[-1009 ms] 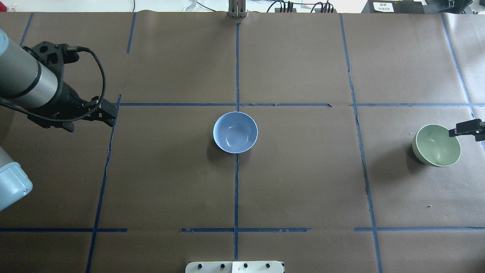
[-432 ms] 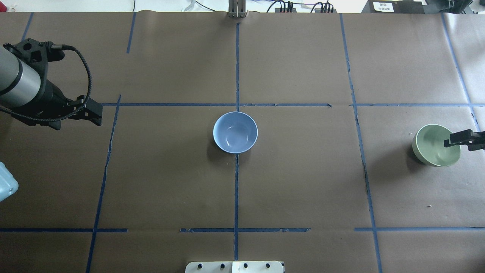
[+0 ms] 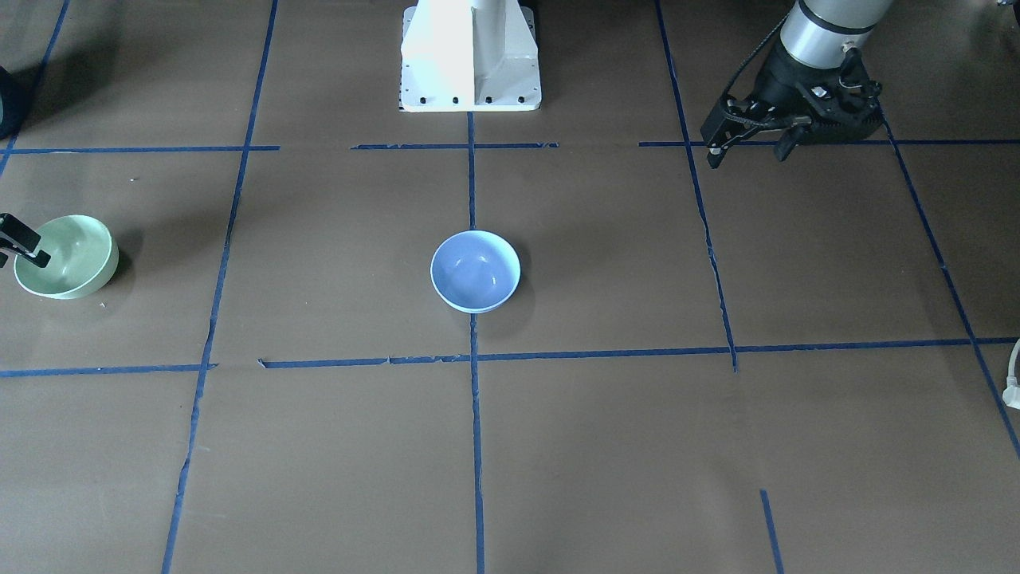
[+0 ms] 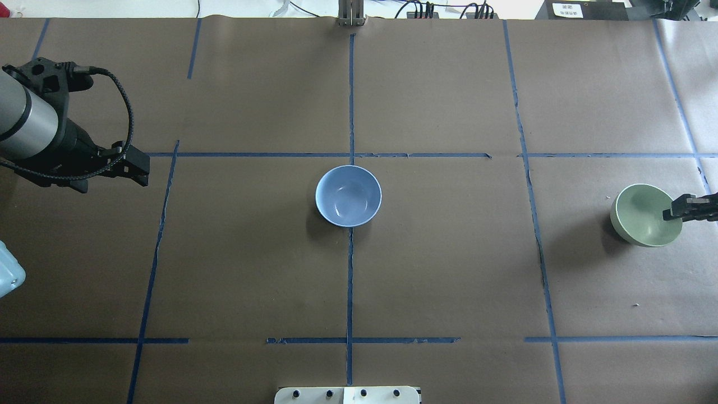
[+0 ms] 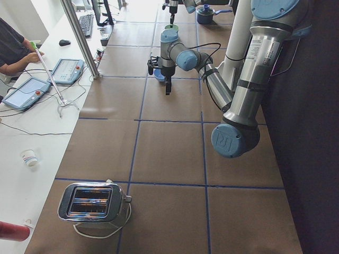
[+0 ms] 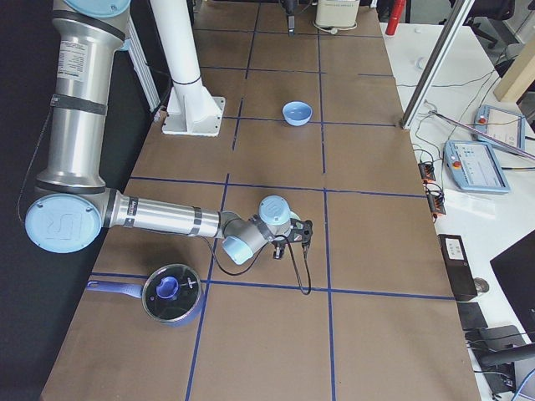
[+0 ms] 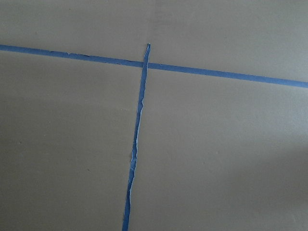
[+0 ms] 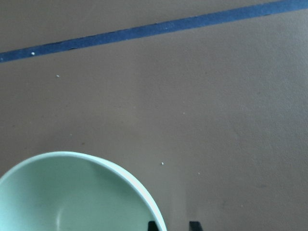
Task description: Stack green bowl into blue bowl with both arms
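Note:
The green bowl [image 4: 642,216] stands upright at the table's right end and also shows in the front view [image 3: 68,257]. My right gripper [image 4: 671,214] is closing on its right rim. In the right wrist view one fingertip [image 8: 151,225] is over the bowl's rim [image 8: 72,192] and the other is outside it. The blue bowl [image 4: 348,195] stands empty at the table's middle, also in the front view [image 3: 476,270]. My left gripper [image 4: 141,168] is open and empty, held above the table far left of the blue bowl; it also shows in the front view [image 3: 749,147].
The white pedestal base [image 3: 470,56] stands at the robot's side of the table. A dark pot with a glass lid [image 6: 171,292] sits near my right arm. A toaster [image 5: 92,203] stands at the left end. Blue tape lines cross the brown table cover [image 4: 449,252].
My left arm has drawn back to the left, away from the blue bowl. My right gripper has shifted along the green bowl's right rim and come lower over it.

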You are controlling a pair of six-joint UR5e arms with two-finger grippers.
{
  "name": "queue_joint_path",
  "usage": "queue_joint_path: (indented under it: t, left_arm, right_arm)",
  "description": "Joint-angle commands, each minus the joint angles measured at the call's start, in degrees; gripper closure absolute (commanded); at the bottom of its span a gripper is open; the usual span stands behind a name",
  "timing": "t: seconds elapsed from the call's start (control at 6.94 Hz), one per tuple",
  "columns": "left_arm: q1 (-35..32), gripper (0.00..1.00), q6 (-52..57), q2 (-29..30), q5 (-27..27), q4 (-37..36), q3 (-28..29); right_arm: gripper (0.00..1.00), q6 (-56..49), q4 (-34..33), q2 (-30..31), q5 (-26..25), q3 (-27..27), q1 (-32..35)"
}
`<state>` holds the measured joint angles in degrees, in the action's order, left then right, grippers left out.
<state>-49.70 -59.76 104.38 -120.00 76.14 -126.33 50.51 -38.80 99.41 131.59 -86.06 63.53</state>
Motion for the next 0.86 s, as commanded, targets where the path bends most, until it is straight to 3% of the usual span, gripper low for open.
queue_joint_path:
  t: [0.0, 0.14, 0.29, 0.72]
  left_arm:
    - [0.0, 0.00, 0.1, -0.5, 0.0, 0.2, 0.1]
    - [0.0, 0.00, 0.5, -0.9, 0.1, 0.7, 0.4]
    - [-0.9, 0.00, 8.3, -1.3, 0.2, 0.6, 0.9]
    - [-12.2, 0.00, 32.9, -4.5, -2.8, 0.7, 7.9]
  right_arm:
    - [1.00, 0.5, 3.5, 0.3, 1.6, -2.0, 0.1]
    - [1.00, 2.3, 3.5, -0.7, 2.6, -4.4, 0.1]
    - [1.00, 6.2, 3.0, -3.3, 3.4, -7.1, 0.1]
    - [1.00, 18.3, 2.7, -14.3, 3.5, -8.4, -2.1]
